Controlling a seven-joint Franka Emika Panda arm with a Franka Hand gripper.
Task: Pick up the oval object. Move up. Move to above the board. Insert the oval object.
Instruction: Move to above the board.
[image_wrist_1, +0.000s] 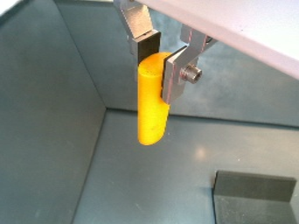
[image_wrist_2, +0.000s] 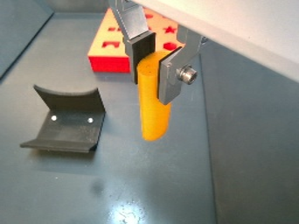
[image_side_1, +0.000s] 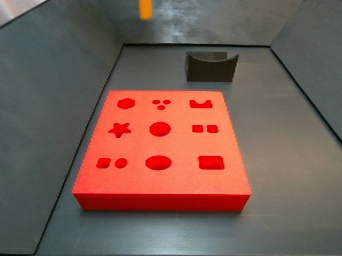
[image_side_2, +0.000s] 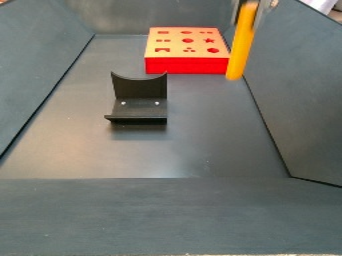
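My gripper (image_wrist_1: 162, 66) is shut on the top of the oval object (image_wrist_1: 152, 109), a slim orange-yellow peg that hangs upright below the fingers, clear of the floor. Both wrist views show this grip (image_wrist_2: 158, 70), with the peg (image_wrist_2: 155, 114) between the dark pads. The board (image_side_1: 160, 145), a flat red slab with a 3x3 grid of recesses, lies on the floor. In a side view the peg (image_side_2: 241, 45) hangs beside the board (image_side_2: 187, 50), not over it. In a side view only the peg's lower end (image_side_1: 146, 9) shows, beyond the board's far edge.
A dark grey block with a curved notch (image_side_2: 136, 98) stands on the floor away from the board; it also shows in a side view (image_side_1: 210, 66) and in both wrist views (image_wrist_2: 66, 118) (image_wrist_1: 254, 197). Grey sloping walls (image_side_2: 301, 100) enclose the floor.
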